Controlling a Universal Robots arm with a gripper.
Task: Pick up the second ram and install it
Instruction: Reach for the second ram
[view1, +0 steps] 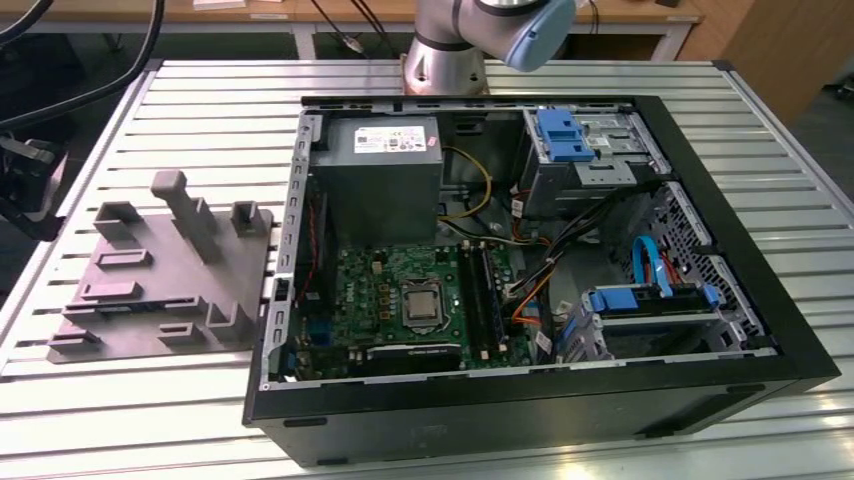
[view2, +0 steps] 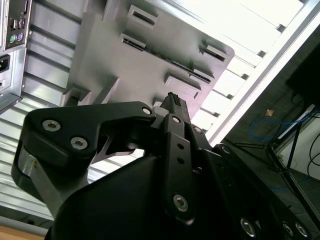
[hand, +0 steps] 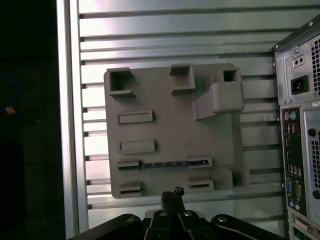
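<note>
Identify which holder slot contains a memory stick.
The long slot one row in from the end effector: the second ram, a dark strip, spans it; others look empty.

Grey holder block (hand: 175, 135), second ram (hand: 162, 163) seemingly dark bluish, silver ribbed table (hand: 175, 35); green motherboard (view1: 380, 300)

Grey slotted holder block (view1: 160, 290) beside open computer case (view1: 467, 425) — both on slatted metal table (view1: 134, 410)
</note>
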